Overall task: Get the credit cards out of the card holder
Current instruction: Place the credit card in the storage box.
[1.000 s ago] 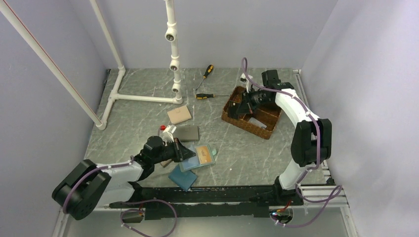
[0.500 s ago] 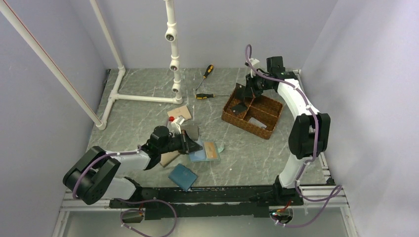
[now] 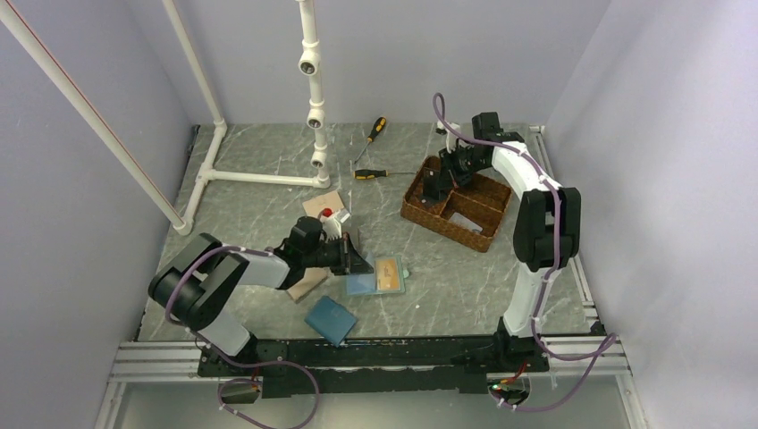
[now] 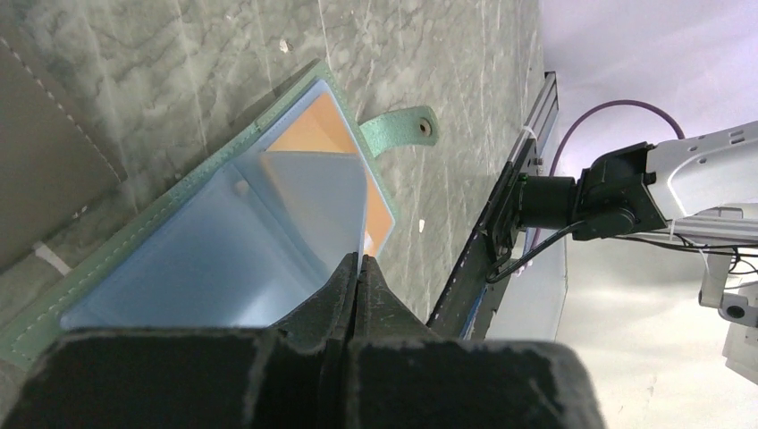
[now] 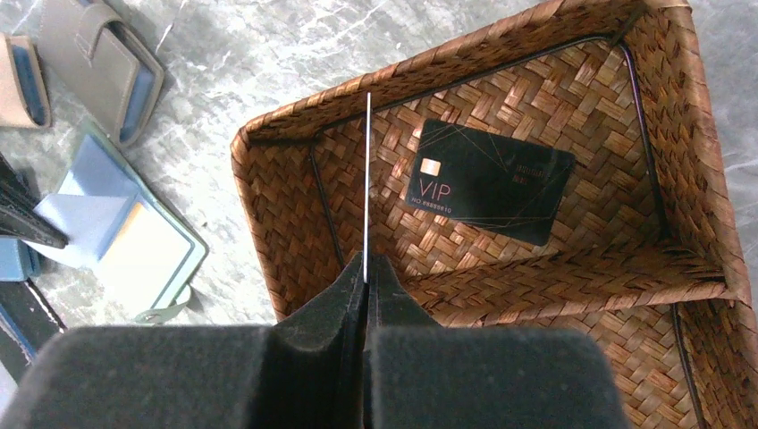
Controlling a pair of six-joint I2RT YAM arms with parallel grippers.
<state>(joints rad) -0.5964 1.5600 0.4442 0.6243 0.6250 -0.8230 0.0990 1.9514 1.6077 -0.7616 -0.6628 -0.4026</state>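
At the near middle of the table, the left gripper [image 4: 357, 264] has its two fingers pressed together on the edge of a clear plastic page. This page is part of the open card holder [image 4: 179, 277] and is lifted up from its middle. Under the clear page, the orange card [image 4: 313, 134] sits in the pocket on the side of the snap tab [image 4: 402, 130]. The holder lies flat and open on the grey marbled table [image 4: 223, 54], with its pale blue inside facing up. A dark blue wallet [image 3: 330, 320] lies near it, closer to the arm bases.

At the far right, the right gripper [image 5: 366, 264] is also closed and pinches a thin card [image 5: 367, 170]. This card is seen only from its edge, as a white line, so I cannot tell its colour. It is held over the woven basket [image 5: 277, 223], above the compartment where the black card [image 5: 490, 183] lies flat with its printed face up. Beside the basket, on the table, a grey wallet [image 5: 103, 63] lies apart from the card holder.
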